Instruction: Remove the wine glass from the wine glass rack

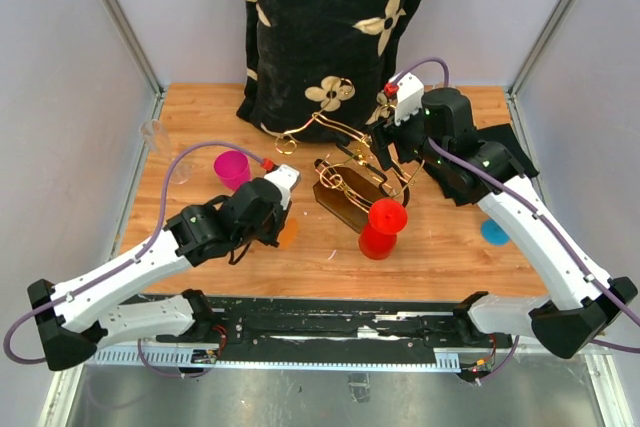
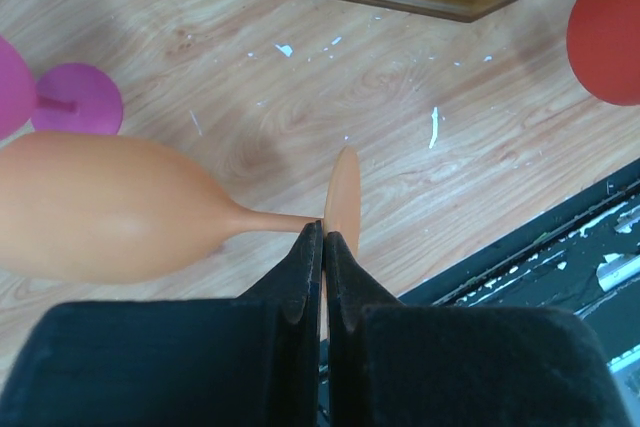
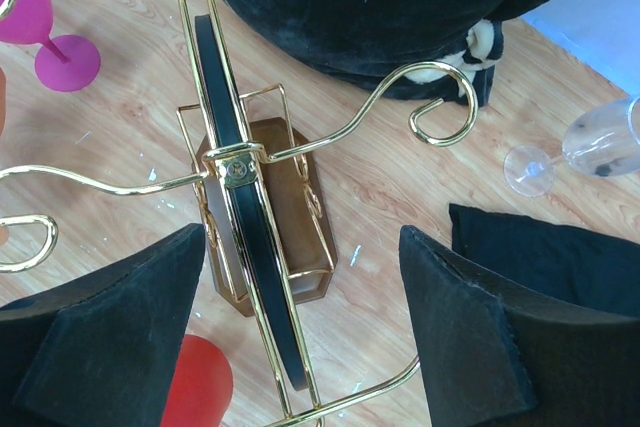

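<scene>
The gold wire wine glass rack stands mid-table on its dark brown base, with curled arms and a central oval loop. My right gripper hovers open right over the rack, fingers wide on either side of the loop and touching nothing. An orange wine glass is held sideways well above the table. My left gripper is shut on its thin foot; the foot also shows in the top view. A red wine glass sits at the front of the rack's base.
A pink glass stands left of the rack. A clear glass lies at the far left edge. Dark floral cloth is heaped behind the rack, and a black cloth lies to the right. A blue disc rests right.
</scene>
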Motion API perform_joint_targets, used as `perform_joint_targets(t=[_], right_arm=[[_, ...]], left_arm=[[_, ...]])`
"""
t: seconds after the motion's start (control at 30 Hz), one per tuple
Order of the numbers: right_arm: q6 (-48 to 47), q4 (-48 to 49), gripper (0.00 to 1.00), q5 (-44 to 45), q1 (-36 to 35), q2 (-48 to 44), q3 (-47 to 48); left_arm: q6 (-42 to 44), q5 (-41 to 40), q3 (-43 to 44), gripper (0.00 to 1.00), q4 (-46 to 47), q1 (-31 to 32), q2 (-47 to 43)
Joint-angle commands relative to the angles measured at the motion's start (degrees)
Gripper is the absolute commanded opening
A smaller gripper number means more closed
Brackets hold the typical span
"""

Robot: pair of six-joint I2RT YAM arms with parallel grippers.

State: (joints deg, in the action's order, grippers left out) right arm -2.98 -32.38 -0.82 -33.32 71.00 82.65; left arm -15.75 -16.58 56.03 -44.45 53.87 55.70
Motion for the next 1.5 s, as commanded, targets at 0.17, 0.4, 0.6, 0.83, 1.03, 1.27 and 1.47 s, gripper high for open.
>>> perform_joint_targets(t=[0.17,0.4,0.6,0.83,1.03,1.27,1.47], right_arm=[[-0.71,0.55,0.8,0.82,0.45,-2.17,-1.24],[-1.02,1.07,0.81,1.68,0.48,-3.25,-1.9],[-1.17,1.59,0.82,1.93,0.45,-3.84,-2.66],[-1.32,1.85,0.82,2.38,0.45,-4.28,-2.84],[-1.33,2.05,0.82,2.23,0.46,-4.29,-3.01],[-1.06,2.41,0.82,1.72,0.45,-4.21,-3.2],[-1.24,2.41,0.83,1.84,0.46,-4.92,-3.66]], left_arm=[[-7.72,-15.3,1.45,0.01,-2.88,12.65,6.56],[-19.4,-30.97,3.78,0.01,-12.01,19.4,13.95],[-32.42,-43.25,4.76,0.0,-21.2,23.92,20.08],[-49.8,-49.39,4.76,0.01,-33.43,30.2,32.38],[-50.66,-50.85,4.68,0.01,-33.87,30.86,37.39],[-48.96,-50.08,6.84,0.01,-33.78,30.95,43.62],[-51.27,-50.78,10.31,0.0,-33.55,31.39,51.19]])
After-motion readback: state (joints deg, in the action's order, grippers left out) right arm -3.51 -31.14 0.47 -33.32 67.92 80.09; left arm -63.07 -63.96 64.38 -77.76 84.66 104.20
